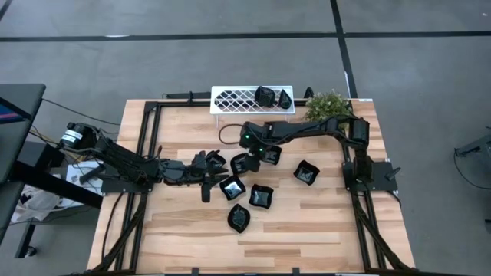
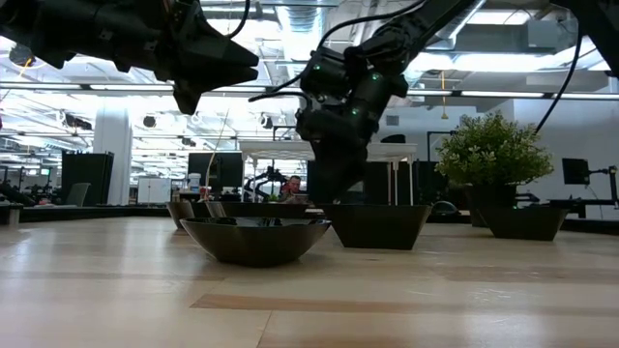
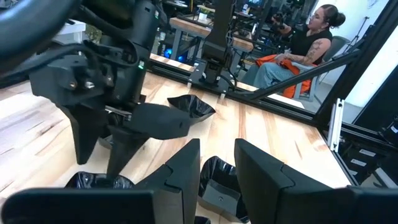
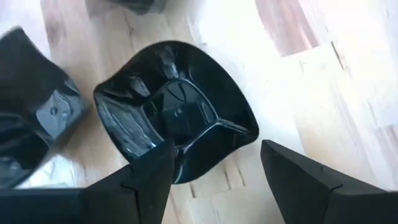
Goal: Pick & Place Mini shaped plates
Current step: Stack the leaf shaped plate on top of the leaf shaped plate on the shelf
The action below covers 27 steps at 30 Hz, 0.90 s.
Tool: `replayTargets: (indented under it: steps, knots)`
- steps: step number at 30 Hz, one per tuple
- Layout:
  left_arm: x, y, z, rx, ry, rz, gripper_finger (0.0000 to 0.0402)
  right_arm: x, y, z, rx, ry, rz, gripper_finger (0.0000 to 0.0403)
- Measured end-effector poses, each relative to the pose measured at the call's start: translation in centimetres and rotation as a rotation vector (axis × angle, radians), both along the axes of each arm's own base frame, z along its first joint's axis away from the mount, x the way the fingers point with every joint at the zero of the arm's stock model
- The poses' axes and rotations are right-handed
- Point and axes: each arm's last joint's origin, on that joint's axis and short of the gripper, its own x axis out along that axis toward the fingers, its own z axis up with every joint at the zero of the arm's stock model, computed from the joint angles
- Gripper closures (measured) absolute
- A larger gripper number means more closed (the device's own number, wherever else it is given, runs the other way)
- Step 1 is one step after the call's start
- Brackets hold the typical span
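Right wrist view: the right tool (image 4: 214,165) stands spread wide over a glossy black plate (image 4: 177,112), holding nothing.

One of its fingers sits against the plate's near rim and the other over bare counter (image 4: 311,93) beside it, so closing may push or flip the slick dish rather than grip it; a neighbouring plate (image 4: 34,106) lies close beside and could be knocked; the left tool (image 1: 205,175) hangs close by over the same cluster of plates (image 1: 247,192), fingers parted a little and empty, and the two arms might collide; two plates (image 1: 274,96) already stand on the white rack (image 1: 238,100) beyond the right tool; the plate's exact shape is cut off by the finger; a seated person (image 3: 298,46) shows past the counter's far edge.
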Motion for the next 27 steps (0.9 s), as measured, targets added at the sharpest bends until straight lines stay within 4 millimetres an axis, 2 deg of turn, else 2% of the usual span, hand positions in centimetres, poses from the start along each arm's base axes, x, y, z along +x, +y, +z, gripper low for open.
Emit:
replayTargets:
  steps: [5,15,23,27]
  knots:
    - [0.0,0.0,0.0,0.0,-0.001,0.0,0.03,0.0,-0.2,0.3,0.087,-0.006,-0.043,0.0168]
    - [0.0,0.0,0.1,-0.002,-0.007,0.0,0.03,-0.2,-0.3,0.1,0.116,0.025,-0.097,0.0168]
    - [0.0,0.0,0.1,-0.003,-0.011,0.0,0.03,-1.1,-0.1,-1.6,0.128,0.062,-0.111,0.0168]
    - [0.0,0.0,0.1,-0.004,-0.014,0.0,0.03,-0.9,-0.2,-1.6,0.137,0.031,-0.105,0.0168]
